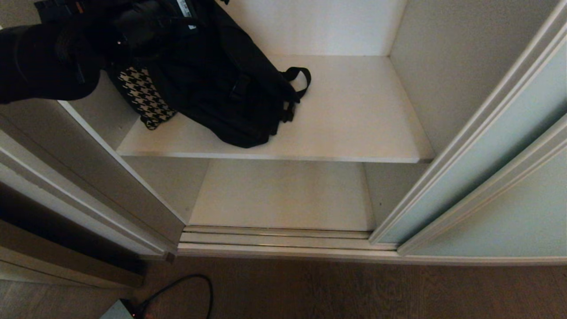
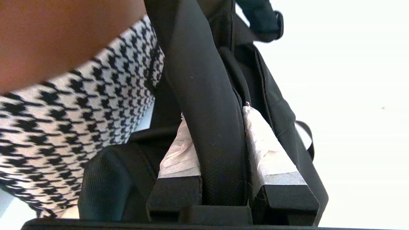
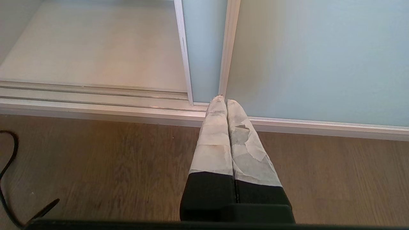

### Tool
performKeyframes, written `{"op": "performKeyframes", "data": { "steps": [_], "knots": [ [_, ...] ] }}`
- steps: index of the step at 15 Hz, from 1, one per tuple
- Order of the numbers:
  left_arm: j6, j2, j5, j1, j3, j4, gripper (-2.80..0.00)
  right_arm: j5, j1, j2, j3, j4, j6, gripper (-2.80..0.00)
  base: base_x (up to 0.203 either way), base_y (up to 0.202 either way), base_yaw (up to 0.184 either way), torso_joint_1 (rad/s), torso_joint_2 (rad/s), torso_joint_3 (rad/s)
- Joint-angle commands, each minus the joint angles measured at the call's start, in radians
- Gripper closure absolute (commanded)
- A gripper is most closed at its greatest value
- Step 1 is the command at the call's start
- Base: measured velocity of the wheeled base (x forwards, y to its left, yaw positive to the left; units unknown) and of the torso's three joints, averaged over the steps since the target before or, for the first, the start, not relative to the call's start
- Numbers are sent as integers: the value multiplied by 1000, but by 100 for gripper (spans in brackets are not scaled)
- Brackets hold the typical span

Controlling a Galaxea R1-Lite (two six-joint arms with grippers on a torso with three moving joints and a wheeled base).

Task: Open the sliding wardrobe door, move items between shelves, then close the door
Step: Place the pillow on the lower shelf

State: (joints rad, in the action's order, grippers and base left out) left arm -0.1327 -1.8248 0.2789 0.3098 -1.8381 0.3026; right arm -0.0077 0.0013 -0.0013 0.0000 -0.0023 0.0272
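Black bag (image 2: 217,134): its padded strap runs between the left gripper (image 2: 214,111) fingers, both taped pads (image 2: 266,150) pressed against it, so the pincer is clenched on the strap. In the head view the left gripper (image 1: 133,31) sits at the top-left corner over the upper shelf (image 1: 354,115), with the black bag (image 1: 221,88) hanging from it and slumped onto the shelf's left half, its lower corner near the front edge. A houndstooth bag (image 1: 144,95) is wedged between the black bag and the left wardrobe wall (image 1: 102,115), touching both. A loose strap loop (image 1: 299,77) lies toward mid-shelf. The right half of the upper shelf is bare out to the right side wall (image 1: 443,66). The lower shelf (image 1: 283,195) below is bare board, fronted by the floor track (image 1: 274,241). The sliding wardrobe door (image 1: 478,146) is pushed to the right, its cream frame edge bounding the opening. Right gripper (image 3: 222,101) is parked low over the wood floor (image 3: 96,166), fingers pressed together on nothing, tips in line with the door frame's bottom corner. A black cable (image 1: 177,288) lies on the floor at front left.
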Motion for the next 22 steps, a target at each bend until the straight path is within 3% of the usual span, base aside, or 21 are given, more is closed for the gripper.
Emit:
{"op": "performKeyframes", "data": {
  "steps": [1, 6, 12, 15, 19, 22],
  "knots": [
    [-2, 33, 3, 4, 12, 1, 0, 0, 0, -2, 0, -1, 0, 0, 0, 0, 0, 0, 0, 0],
    [-1, 59, 2, 6, 16, -40, 0, 0, 0, -2, 0, -1, 0, 0, -11, 0, 0, 0, 1, 0],
    [13, 62, 2, 6, -1, -40, 0, 0, 0, -2, 0, -1, -1, 0, -186, 0, 0, 4, 4, 2],
    [60, 85, 3, 18, 4, -39, 0, 0, 0, -2, 0, -1, -1, 0, -86, 0, -1, 1, 0, 3],
    [69, 185, 0, 19, 39, -56, 0, -1, 0, -2, 0, -1, 0, 0, 0, 0, 0, 0, 0, 0],
    [95, 316, -12, 18, 136, -86, 0, -1, 0, -2, 0, -1, 0, 0, 0, 0, 0, 0, 0, 0]
  ]
}}
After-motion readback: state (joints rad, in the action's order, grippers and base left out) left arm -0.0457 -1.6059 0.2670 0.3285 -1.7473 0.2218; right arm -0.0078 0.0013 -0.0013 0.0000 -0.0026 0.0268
